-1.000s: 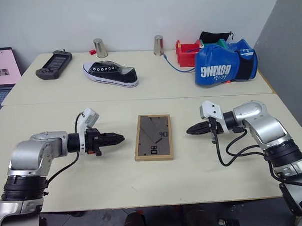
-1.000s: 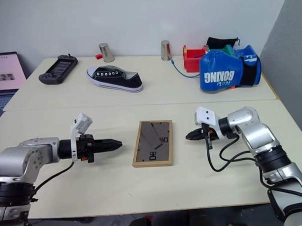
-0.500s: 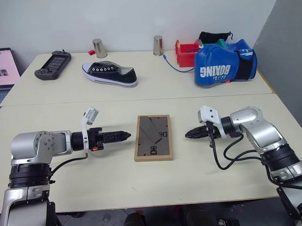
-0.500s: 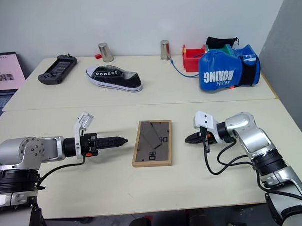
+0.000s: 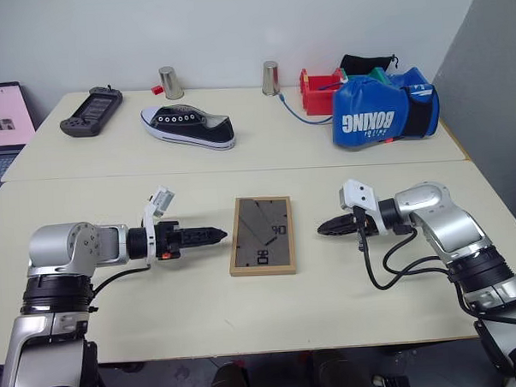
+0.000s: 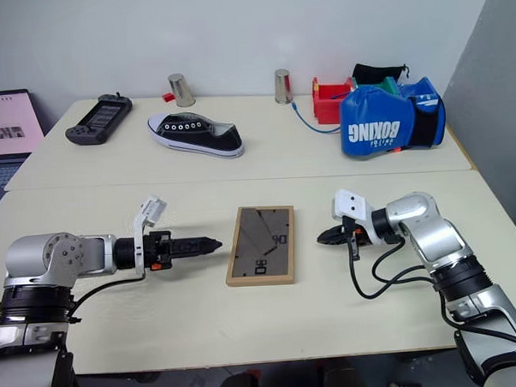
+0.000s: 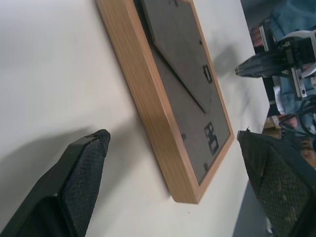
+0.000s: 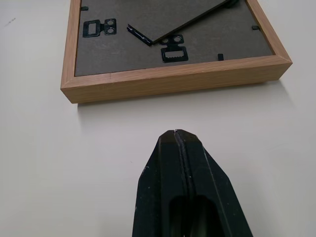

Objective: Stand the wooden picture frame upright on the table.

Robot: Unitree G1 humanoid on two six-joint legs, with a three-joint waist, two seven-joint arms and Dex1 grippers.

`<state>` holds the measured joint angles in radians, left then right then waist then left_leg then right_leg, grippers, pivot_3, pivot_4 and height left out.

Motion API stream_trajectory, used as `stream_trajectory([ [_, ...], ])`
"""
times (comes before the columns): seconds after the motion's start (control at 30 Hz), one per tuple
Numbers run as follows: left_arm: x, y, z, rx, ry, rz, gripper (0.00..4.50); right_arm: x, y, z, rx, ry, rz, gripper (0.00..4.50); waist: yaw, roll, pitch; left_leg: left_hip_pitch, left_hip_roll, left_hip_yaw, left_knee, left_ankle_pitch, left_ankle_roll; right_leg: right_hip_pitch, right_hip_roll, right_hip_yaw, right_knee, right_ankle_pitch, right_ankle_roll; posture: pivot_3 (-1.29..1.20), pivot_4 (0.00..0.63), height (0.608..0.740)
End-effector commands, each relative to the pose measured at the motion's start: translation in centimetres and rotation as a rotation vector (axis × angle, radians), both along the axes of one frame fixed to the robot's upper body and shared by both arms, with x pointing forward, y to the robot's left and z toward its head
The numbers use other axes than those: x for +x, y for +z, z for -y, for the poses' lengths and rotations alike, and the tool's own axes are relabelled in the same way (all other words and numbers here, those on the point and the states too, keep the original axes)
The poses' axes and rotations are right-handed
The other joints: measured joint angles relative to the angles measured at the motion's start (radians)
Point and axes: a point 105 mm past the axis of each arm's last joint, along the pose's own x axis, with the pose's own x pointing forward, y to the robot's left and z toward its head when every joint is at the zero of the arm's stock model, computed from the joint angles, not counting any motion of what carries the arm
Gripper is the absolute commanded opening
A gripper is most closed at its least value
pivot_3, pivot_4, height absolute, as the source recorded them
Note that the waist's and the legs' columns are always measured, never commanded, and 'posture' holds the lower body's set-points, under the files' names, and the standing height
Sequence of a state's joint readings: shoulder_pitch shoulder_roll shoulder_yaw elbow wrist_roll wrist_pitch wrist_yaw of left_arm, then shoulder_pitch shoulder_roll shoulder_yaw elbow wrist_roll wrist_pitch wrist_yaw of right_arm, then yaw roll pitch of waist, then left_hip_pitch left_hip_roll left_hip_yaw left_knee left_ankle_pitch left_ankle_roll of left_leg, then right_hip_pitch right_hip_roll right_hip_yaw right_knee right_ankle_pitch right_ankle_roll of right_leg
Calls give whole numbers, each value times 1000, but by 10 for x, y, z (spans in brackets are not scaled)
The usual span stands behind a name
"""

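A robot test lab or workroom: two plain cream tables (image 5: pixel 247 331) pushed together against a bare white wall (image 5: pixel 233 23), strewn with unrelated props, a sneaker (image 5: pixel 187 127), a boxing glove (image 5: pixel 383 109), a game controller (image 5: pixel 92 110), metal cups (image 5: pixel 169 82), beside a laptop (image 5: pixel 2 119).

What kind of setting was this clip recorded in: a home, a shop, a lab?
Most likely a lab or test room: two plain cream tables pushed together against a bare wall, an open laptop at the side, and unrelated props laid out, such as a shoe, a boxing glove and metal cups.
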<state>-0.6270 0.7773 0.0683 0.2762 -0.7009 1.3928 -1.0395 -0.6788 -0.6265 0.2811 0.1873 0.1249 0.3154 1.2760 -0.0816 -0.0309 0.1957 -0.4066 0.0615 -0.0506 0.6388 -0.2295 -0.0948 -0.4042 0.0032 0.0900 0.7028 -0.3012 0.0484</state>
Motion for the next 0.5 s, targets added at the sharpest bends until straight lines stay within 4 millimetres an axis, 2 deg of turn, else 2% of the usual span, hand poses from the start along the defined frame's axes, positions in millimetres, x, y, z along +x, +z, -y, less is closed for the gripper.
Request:
stream_trajectory([
  [0.03,-2,8,2,-11,-21,-40,4456,3,8,-3,-11,20,51,0,0,0,0,0,0,0,0,0,0,0,0,0,0,0,0,0,150,740],
  [0.3,-6,-2,6,5,-53,-98,4456,-3,-2,-15,-34,76,23,0,-2,0,0,0,0,0,1,0,0,0,0,0,1,0,0,0,150,740],
  [0.5,6,-15,9,35,-51,-85,4456,1,-14,-35,-36,92,18,0,-1,0,0,0,0,0,2,0,0,0,0,0,2,0,0,0,150,740],
])
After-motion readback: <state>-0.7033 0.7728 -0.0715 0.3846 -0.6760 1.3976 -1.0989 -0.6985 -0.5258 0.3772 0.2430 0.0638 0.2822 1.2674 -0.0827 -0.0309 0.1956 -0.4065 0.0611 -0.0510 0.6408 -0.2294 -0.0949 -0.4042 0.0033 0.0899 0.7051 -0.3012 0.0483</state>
